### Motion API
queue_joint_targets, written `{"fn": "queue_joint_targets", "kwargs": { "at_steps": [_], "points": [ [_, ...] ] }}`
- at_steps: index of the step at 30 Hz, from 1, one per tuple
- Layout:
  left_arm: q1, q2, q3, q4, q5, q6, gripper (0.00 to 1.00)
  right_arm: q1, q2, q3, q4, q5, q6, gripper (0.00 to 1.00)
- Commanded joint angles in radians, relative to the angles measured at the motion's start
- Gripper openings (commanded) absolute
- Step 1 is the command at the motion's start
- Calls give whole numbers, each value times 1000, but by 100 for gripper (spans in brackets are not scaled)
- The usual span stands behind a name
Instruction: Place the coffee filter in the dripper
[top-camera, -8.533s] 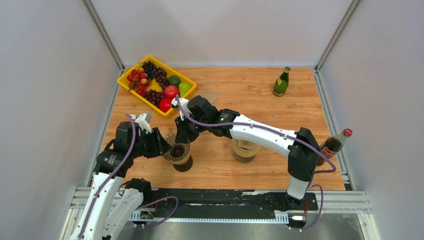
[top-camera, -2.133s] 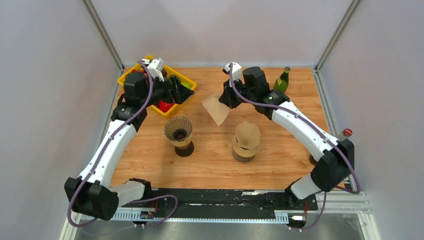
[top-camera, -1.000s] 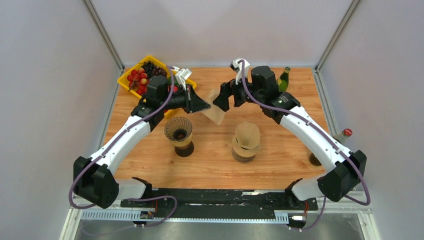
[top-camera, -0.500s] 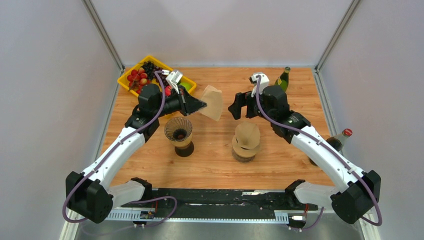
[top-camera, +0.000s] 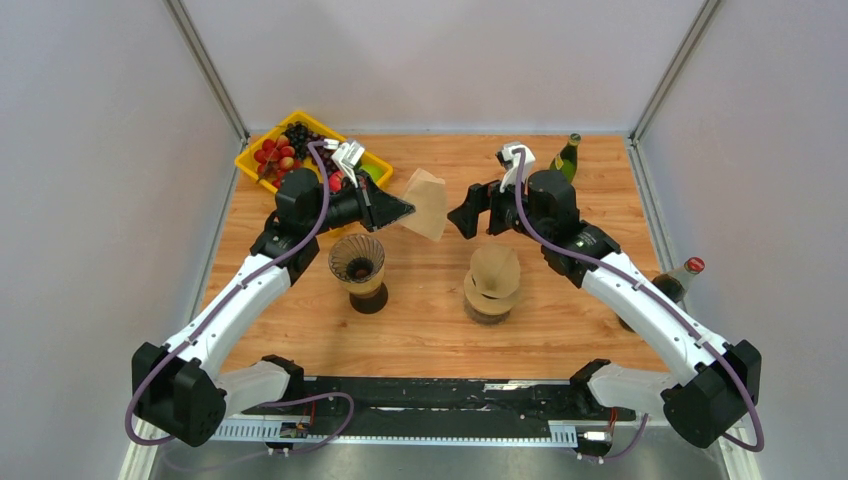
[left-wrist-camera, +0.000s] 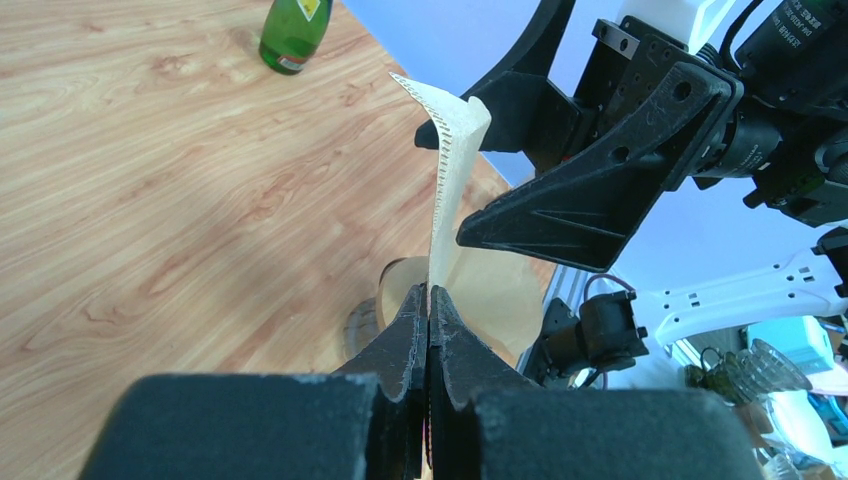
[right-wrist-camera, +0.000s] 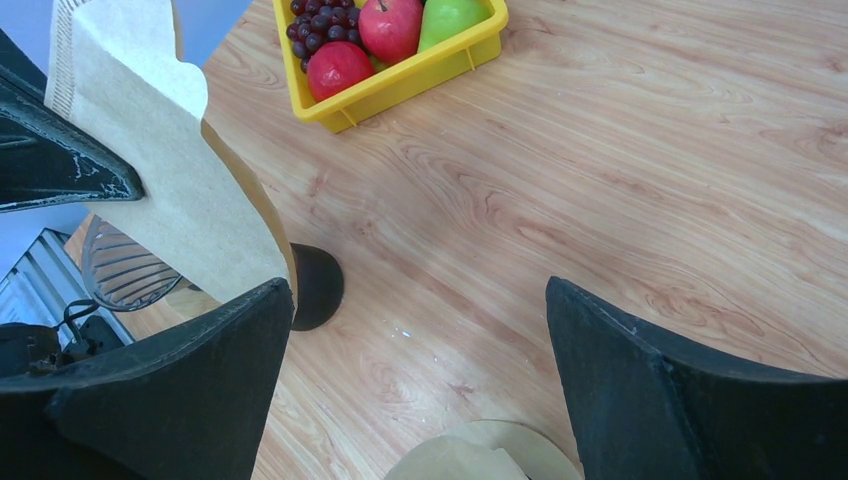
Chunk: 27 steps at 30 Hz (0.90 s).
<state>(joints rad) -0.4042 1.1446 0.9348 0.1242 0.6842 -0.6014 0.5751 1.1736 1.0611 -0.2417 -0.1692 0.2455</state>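
Left end effector (top-camera: 404, 210) pinches one edge of the coffee filter (top-camera: 427, 203), a tan, flat-folded paper cone with a crimped seam, held in the air beyond the dripper (top-camera: 357, 262). Right end effector (top-camera: 466, 212) gapes wide just beside it.

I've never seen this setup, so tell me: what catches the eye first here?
A paper filter hangs in mid-air over the far middle of the table, pinched by the shut left gripper. The right gripper faces it, open, holding nothing. Just nearer stands the empty dripper; a yellow fruit tray brightens the far left corner.
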Motion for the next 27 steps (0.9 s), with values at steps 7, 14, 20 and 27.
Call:
{"fn": "queue_joint_targets", "kwargs": {
  "at_steps": [7,14,20,27],
  "points": [
    [1,-28,-5,43,16,-7,0,0,-9,13,51,58,18,100],
    [1,-39,-5,29,10,-2,0,0,13,17,48,61,24,100],
    [2,-42,-5,29,9,-3,0,0,23,36,52,-7,31,100],
    [1,-44,-4,21,4,-1,0,0,25,34,72,-76,53,100]
  ]
}}
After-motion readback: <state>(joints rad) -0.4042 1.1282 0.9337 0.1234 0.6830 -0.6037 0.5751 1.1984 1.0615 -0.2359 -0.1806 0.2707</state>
